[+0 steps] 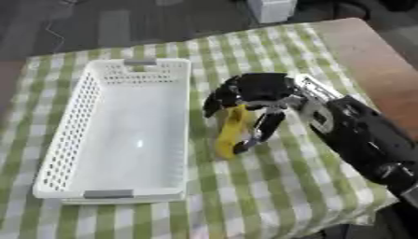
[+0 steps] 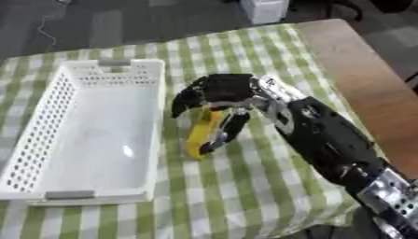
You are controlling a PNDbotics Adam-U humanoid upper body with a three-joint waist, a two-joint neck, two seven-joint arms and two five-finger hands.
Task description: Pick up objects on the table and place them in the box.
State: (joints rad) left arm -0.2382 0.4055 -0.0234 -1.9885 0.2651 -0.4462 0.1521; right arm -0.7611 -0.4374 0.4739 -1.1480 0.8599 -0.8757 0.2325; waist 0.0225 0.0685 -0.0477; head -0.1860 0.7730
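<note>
Right hand (image 1: 253, 95) curled down over yellow object (image 1: 231, 130), fingers and thumb closing round its upper part; pinching it, by the look, though exact contact partly hidden under the black fingers. Yellow object long and narrow, banana-like, just beside the right long wall of white basket (image 1: 184, 116), apparently not touching it, lower end nearest the checked cloth (image 1: 269, 196) on the table (image 1: 367, 60). Long axis roughly parallel to that wall, upper end tilted a little away from the basket. Cannot tell whether lower end rests on the cloth or hangs just clear. Basket open at the top, nothing visible inside, perforated sides, grey handles at near and far ends. Right forearm reaching in from the side away from the basket, so the basket lies straight across from the hand, past the object. Left hand not showing in either view; right hand the only one near. Judgement: grasp stage, lift not yet evident. Coming move likely a raise above the basket's rim, then a short sideways carry over the wall. Main risk: long object swinging in the pinch and catching the rim; keeping it parallel to the basket's long walls probably the better fit.
</note>
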